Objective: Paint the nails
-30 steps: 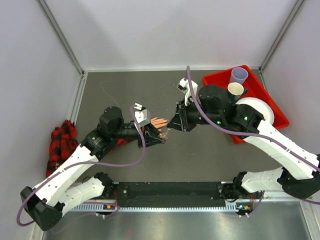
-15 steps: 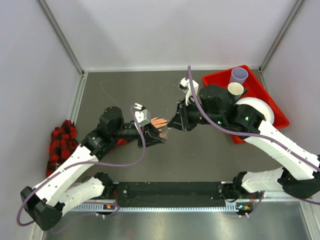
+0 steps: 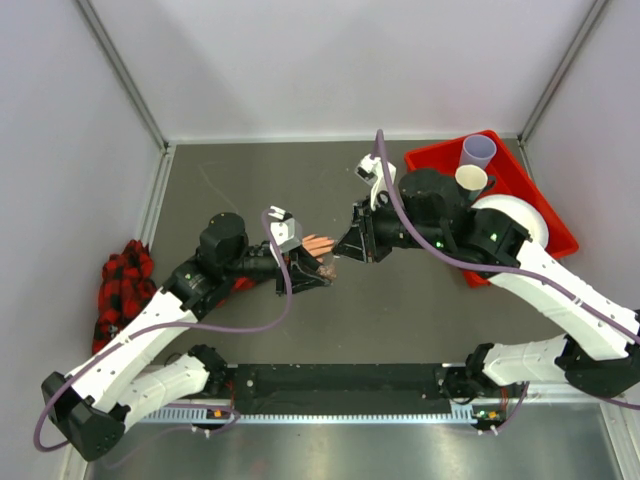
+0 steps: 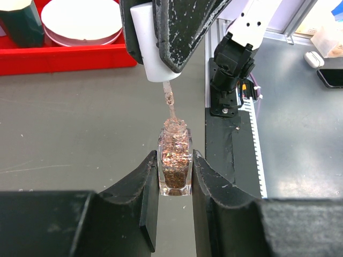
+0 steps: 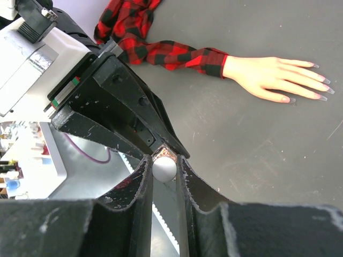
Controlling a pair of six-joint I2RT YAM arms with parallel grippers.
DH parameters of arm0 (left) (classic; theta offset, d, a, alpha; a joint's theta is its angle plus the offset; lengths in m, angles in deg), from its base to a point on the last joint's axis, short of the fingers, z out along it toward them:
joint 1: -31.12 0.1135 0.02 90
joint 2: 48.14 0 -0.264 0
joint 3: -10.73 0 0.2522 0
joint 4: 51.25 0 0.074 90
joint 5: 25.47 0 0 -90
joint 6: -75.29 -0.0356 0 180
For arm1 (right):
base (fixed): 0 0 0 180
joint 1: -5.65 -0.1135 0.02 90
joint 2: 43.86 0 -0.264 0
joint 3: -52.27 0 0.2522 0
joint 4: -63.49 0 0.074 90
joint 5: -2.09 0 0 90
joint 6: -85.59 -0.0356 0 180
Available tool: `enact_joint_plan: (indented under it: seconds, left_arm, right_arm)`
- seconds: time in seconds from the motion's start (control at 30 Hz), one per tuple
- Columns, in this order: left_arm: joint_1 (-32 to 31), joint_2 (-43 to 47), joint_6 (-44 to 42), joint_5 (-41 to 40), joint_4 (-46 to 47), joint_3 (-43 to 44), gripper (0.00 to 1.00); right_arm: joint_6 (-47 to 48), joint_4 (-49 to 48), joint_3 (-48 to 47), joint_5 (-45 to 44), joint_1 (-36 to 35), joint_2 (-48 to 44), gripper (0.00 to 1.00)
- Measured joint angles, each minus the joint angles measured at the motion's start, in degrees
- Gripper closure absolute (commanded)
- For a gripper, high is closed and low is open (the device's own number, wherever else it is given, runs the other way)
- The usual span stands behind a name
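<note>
In my left gripper stands a small clear nail polish bottle full of coppery glitter, the jaws shut on its sides. My right gripper is shut on the bottle's white cap. The cap's brush reaches down into the bottle's neck. From above, the two grippers meet tip to tip, left gripper and right gripper. The peach mannequin hand lies flat on the table beside them, its nails at the fingertips. Its plaid sleeve trails off to the left.
A red tray at the back right holds a purple cup, a second cup and a white bowl. The plaid sleeve bunches up at the table's left edge. Grey walls close in the table.
</note>
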State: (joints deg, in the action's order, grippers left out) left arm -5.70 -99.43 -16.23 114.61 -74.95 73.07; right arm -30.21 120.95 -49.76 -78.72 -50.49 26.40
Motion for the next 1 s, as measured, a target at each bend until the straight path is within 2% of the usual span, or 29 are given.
enact_joint_plan:
  seconds: [1.0]
  left_arm:
    - [-0.02, 0.02, 0.02, -0.24, 0.04, -0.02, 1.0]
  right_arm:
    - [-1.07, -2.19, 3.17, 0.22, 0.0, -0.87, 1.0]
